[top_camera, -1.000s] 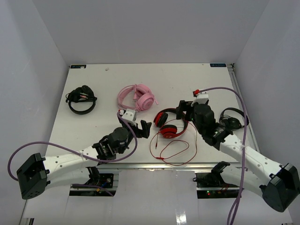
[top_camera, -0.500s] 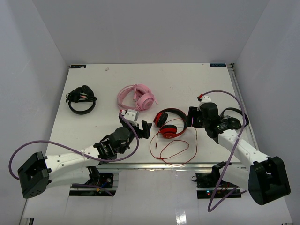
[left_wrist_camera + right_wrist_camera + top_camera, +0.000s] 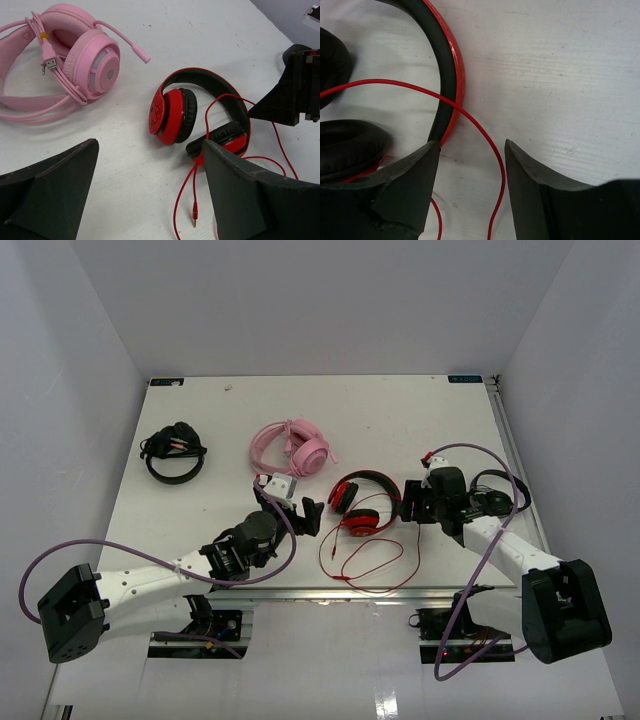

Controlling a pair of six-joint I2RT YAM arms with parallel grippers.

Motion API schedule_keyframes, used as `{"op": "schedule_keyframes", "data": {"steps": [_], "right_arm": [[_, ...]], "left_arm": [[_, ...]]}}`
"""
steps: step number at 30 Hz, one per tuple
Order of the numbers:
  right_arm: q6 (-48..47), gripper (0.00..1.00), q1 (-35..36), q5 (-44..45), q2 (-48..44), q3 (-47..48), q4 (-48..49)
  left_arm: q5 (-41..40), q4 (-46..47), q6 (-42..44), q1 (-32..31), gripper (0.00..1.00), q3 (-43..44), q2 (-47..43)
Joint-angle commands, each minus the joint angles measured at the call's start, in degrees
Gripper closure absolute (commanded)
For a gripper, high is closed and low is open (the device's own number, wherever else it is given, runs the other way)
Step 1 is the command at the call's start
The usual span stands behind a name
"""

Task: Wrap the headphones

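Observation:
The red headphones lie on the white table, ear cups folded inward, black pads showing. Their thin red cable loops toward the front edge, and its plug rests on the table. My left gripper hovers just left of the headphones, wide open and empty. My right gripper is down at the right side of the headband. It is open, with a strand of the cable running between its fingers and touching neither; the left fingertip is at the band's lower end.
Pink headphones lie behind the left gripper. Small black headphones sit far left. Another black pair lies right of the right arm. The cable loops reach close to the table's front edge.
The right arm has dropped down and shifted to the headband's right side, and its jaws have narrowed around the cable strand. The left arm has barely moved.

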Motion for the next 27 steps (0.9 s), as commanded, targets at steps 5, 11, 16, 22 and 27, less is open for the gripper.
{"op": "schedule_keyframes", "data": {"steps": [5,11,16,22,27], "right_arm": [[-0.17,0.72,-0.27,-1.90,0.15,-0.48,2.32],[-0.47,0.92,-0.26,-7.00,-4.70,1.20,1.14],[0.56,0.92,-0.32,-13.72,-9.43,4.24,-1.16],[2.00,0.92,0.59,-25.76,-13.55,7.80,-1.03],[5.47,0.92,1.41,-29.87,-19.80,4.39,1.06]], "left_arm": [[0.22,0.58,0.28,-0.04,0.05,0.43,-1.46],[0.26,0.73,0.34,-0.04,0.05,0.54,-0.97],[-0.43,0.64,0.45,-0.04,0.05,0.73,-0.13],[-0.51,0.82,0.60,0.03,0.05,0.81,0.45],[-1.02,0.65,0.62,-0.04,0.05,1.06,1.24]]}}
